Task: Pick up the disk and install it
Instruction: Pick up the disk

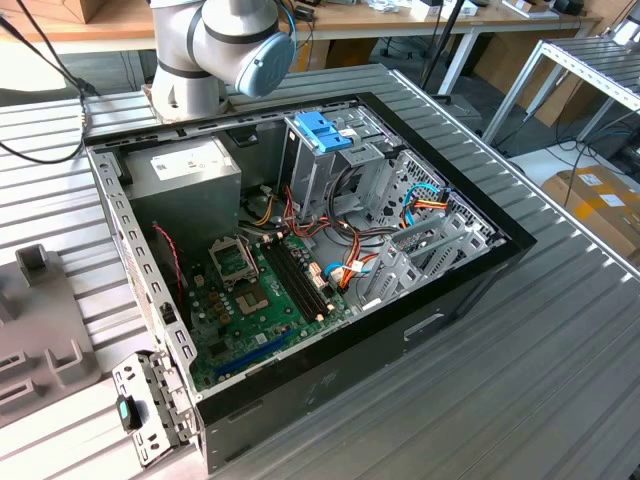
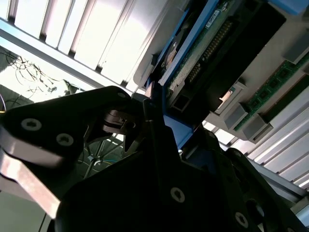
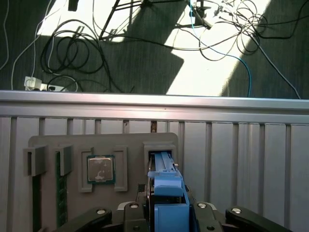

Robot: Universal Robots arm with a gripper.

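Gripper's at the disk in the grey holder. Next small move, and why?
Probably a short, straight pull out along the slot, once the grasp is confirmed. In the first wrist view the gripper straddles the disk, which stands on edge with its far end seated in the grey holder's slot. The slot walls sit close, so sideways drift would likely jam it.

Black open-topped computer case [image 1: 400, 330] gapes upward on the ribbed metal counter [image 1: 560, 380], free entry overhead. Inside the case, the tall metal cage with blue plastic top [image 1: 325, 132] juts up, grey metal box [image 1: 190, 175] beside it, orange-red cables [image 1: 345, 262] strewn across the green circuit board [image 1: 255, 295]. Outside the case, grey slotted holder [image 3: 130, 140] walls hug the blue-railed silver disk [image 3: 166, 188] clamped in the claw [image 3: 166, 209].
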